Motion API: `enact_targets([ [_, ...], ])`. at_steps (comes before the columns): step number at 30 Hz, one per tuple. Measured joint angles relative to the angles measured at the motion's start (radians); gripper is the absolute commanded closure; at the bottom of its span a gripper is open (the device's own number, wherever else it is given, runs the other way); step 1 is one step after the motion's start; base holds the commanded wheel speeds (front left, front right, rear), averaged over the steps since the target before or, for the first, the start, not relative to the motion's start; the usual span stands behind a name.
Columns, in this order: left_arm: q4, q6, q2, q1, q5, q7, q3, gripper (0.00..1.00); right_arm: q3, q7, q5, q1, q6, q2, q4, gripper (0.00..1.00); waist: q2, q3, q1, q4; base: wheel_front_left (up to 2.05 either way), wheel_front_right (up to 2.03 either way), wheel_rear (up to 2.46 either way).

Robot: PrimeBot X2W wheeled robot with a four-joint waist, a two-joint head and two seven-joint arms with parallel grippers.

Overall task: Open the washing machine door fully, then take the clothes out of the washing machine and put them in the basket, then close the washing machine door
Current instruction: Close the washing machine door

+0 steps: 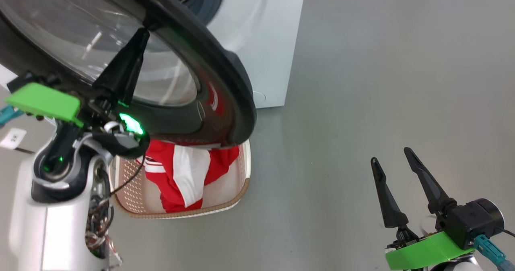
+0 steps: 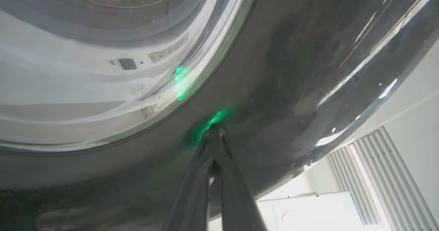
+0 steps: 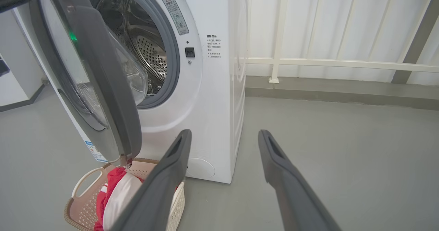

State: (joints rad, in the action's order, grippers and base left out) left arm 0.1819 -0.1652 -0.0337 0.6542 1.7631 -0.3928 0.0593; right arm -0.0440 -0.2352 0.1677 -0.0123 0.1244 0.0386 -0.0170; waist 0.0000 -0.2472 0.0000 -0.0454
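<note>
Left gripper point(image 2: 214, 132) pressing shut on nothing, tips meeting the black rim of the washing machine door point(image 1: 227, 77) | right gripper point(image 1: 390, 155) hovering spread wide, empty, over the floor point(image 1: 362, 81) | red-and-white clothes point(image 1: 181, 170) lying in the basket point(image 1: 246, 170), door edge hiding its far end | drum point(image 3: 151, 56) showing half screened.

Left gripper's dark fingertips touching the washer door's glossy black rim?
Touching. The left wrist view shows the shut left gripper with its tips butted against the glossy black rim of the washing machine door, no gap.
</note>
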Motion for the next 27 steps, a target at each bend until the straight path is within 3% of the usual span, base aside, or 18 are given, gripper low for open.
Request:
enact_targets([
  [11, 0.115, 0.052, -0.006, 0.094, -0.012, 0.009, 0.008, 1.00, -0.005, -0.003, 0.000, 0.024, 0.000, 0.000, 0.003, 0.00, 0.0001, -0.043, 0.0000, -0.044, 0.00, 0.00, 0.00],
  [27, 0.194, 0.088, -0.014, 0.169, -0.020, 0.008, 0.016, 1.00, -0.004, -0.004, -0.002, 0.024, 0.000, 0.000, 0.004, 0.00, 0.0000, -0.067, 0.0000, -0.106, 0.00, 0.00, 0.00],
])
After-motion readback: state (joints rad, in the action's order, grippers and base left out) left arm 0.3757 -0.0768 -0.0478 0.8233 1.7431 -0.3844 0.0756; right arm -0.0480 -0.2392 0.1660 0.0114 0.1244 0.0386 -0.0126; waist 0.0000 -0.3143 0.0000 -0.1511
